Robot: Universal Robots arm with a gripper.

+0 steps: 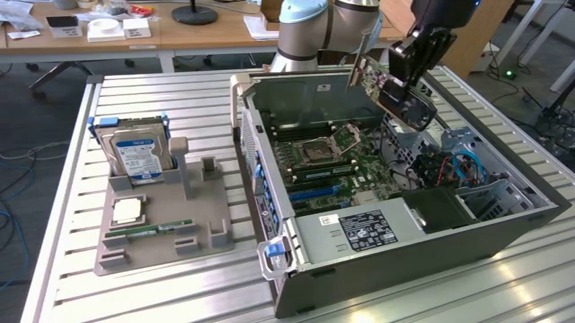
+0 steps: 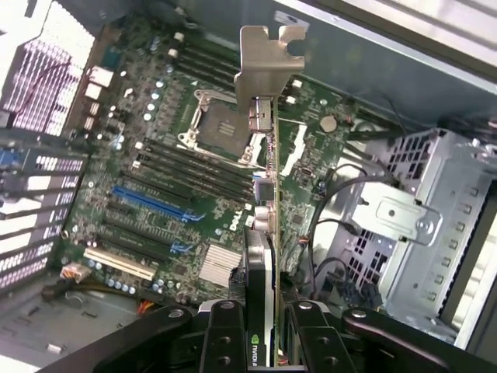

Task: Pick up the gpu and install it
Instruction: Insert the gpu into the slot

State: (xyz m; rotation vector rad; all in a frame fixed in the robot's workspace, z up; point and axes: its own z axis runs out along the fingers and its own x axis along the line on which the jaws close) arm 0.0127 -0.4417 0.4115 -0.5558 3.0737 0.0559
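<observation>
Above the open computer case point(image 1: 422, 262), we carry the gpu point(image 2: 264, 256) clamped in the gripper point(image 2: 260, 332).

Nearest us, the fingers point(image 2: 225, 342) press narrow on both faces of the thin black card, holding it on edge, which we judge keeps its connector edge free to meet a slot. Beyond them its silvery bracket point(image 2: 260, 78) juts out, clear of everything. Farther down lies the motherboard point(image 2: 155, 140), its blue slots point(image 2: 151, 203) and CPU socket point(image 2: 221, 128) uncovered; the card hangs well apart from them, not yet seated.
</observation>
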